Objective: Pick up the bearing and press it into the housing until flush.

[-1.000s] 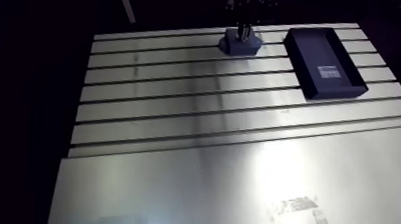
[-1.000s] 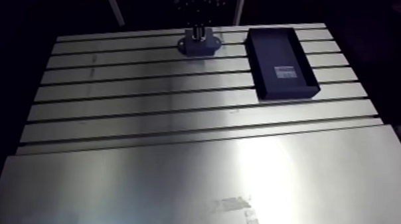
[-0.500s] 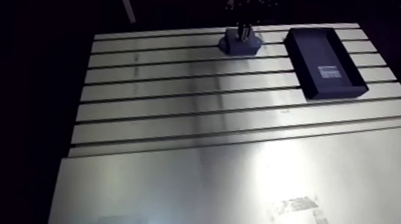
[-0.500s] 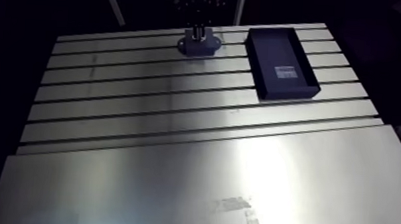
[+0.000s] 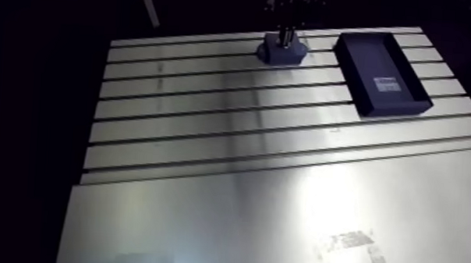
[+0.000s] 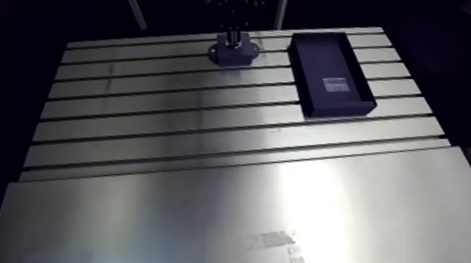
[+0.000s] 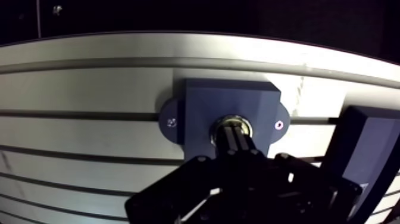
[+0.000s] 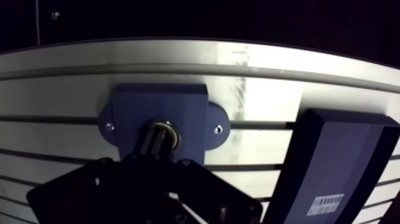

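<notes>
the slotted aluminium counter (image 5: 207,139) is brightly lit against a dark room, and all the work sits at its far edge. compare the arm view with the pictures just before and you'll find almost no change: the blue flanged housing (image 7: 196,104) lies on the same slots, the dark rectangular tray (image 5: 383,72) with its pale label stays just beside it, and the claw (image 7: 235,133) hangs over the housing in the same place. that stillness suggests the approach is over and you're in the press itself, or holding at its end. in the wrist view the claw is narrow, its fingers drawn close together with the tips down on the bearing (image 7: 233,121), which sits in the mouth of the housing's bore as a bright metal ring. you can't tell from here whether the fingers pinch the bearing or only bear down on it. you also can't tell whether the ring is level with the housing's face, since the fingers hide most of it. judge the seat before you lift off: a tilted bearing may bind in the bore.
</notes>
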`<state>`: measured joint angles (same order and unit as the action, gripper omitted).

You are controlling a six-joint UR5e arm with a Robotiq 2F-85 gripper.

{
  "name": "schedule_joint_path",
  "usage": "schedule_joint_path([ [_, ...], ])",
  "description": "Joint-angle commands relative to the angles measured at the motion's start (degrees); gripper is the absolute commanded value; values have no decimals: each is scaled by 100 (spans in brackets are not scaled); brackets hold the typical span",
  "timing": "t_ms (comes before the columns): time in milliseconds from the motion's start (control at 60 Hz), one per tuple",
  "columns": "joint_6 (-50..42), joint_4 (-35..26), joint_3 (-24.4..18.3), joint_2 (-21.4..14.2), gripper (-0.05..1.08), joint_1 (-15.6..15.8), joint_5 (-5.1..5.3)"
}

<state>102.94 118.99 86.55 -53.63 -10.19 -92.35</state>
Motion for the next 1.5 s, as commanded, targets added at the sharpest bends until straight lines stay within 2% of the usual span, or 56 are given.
schedule_joint_path([
  [17,2,7,15,7,108,0,2],
  [800,38,-10,-1,-9,108,-19,-14],
  [1050,46,-80,-47,-173,108,-18,-15],
  [1233,73,-141,15,-417,108,-9,-7],
  [1367,73,-235,24,-541,104,-9,2],
  [1383,73,-276,16,-561,99,-9,2],
  [1400,73,-276,16,-561,99,-9,2],
  [1417,73,-357,15,-571,88,-9,2],
  [1433,73,-357,15,-571,88,-9,2],
  [1450,73,-466,7,-595,64,-9,2],
  [1467,73,-466,7,-595,64,-9,2],
  [1483,73,-602,-1,-614,32,-9,2],
  [1500,73,-765,-17,-639,5,-2,-5],
])
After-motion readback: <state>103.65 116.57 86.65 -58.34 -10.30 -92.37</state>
